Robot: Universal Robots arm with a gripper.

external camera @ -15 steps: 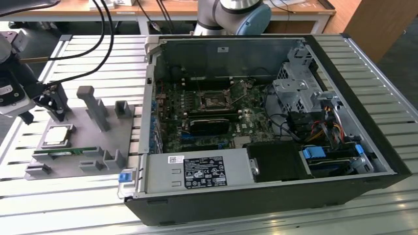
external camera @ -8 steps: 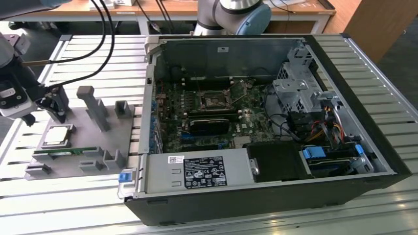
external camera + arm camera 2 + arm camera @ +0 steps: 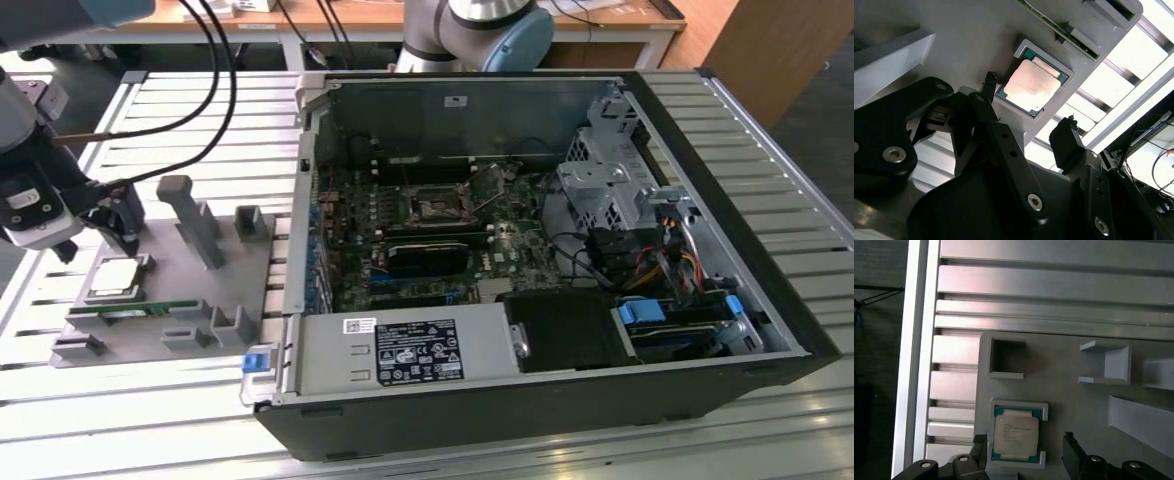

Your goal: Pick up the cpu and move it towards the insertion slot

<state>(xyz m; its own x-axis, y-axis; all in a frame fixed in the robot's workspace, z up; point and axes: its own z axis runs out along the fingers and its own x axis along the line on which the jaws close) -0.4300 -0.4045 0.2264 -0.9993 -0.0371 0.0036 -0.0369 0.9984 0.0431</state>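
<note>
The gripper (image 3: 1029,100) is wide open and has hold of nothing. In both wrist views its two dark fingers (image 3: 980,446) stand one on each side of the chip (image 3: 1015,435), apart from its edges. Whether the tips are down at the chip's level or a little above it is hard to tell. The chip lies flat, metal plate up, in a square pocket of the grey holder (image 3: 200,290). In the exterior view the gripper hangs at about twelve o'clock of the chip, and a green memory stick (image 3: 120,311) lies just beside the chip at six o'clock. The socket (image 3: 438,207) sits on the board inside the open computer case (image 3: 747,230), well apart, at roughly three o'clock from the chip. The chip looks light, thin and stiff, and its smooth plate is likely slippery. The underside is probably delicate, so it wants a gentle, level pinch on two opposite edges. The pocket's walls leave gaps in two opposite sides, so the fingers can reach the rim mid-side.
</note>
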